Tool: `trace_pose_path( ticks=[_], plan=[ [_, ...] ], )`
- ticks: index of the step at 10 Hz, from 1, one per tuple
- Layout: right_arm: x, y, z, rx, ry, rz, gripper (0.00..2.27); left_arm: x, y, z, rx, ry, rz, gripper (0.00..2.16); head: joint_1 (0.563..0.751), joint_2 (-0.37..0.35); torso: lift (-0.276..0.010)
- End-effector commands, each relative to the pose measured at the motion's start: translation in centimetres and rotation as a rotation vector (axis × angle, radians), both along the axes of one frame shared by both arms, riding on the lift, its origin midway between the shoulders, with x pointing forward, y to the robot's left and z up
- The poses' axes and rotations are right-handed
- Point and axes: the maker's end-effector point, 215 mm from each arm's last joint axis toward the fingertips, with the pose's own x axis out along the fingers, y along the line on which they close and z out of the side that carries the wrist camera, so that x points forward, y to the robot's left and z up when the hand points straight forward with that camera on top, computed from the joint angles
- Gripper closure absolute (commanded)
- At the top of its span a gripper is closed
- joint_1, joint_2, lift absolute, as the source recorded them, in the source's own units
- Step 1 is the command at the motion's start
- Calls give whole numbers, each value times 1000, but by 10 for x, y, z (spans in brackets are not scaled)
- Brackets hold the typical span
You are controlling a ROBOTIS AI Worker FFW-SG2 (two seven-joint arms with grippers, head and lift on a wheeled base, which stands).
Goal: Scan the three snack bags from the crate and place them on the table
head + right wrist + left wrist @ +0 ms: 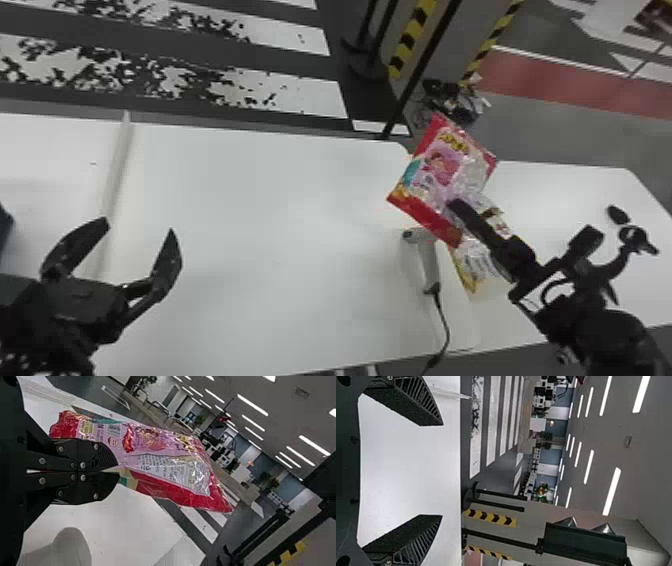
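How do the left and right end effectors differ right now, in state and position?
The left end effector is open and empty, while the right end effector is shut on a red-and-pink snack bag.
In the head view, the left one hangs over the left part of the white table; the right one is just right of the scanner.
Both are black and two-fingered.
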Motion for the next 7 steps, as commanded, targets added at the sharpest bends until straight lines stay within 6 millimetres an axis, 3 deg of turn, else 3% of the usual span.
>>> trace_pose_path(
  ticks=[1, 4, 7],
  plan=[
    [7, -42, -2, -83, -2, -92, 2192, -1, -2, -1, 2, -1, -6, 36, 695, -350, -62],
    [29, -117, -11, -201, 51, -211, 2196, -2, -5, 0, 2, -3, -16, 36, 695, -350, -62],
    [29, -184, -28, -356, 153, -374, 2196, -3, -4, 1, 3, -5, -10, 36, 695, -350, -62]
  ],
)
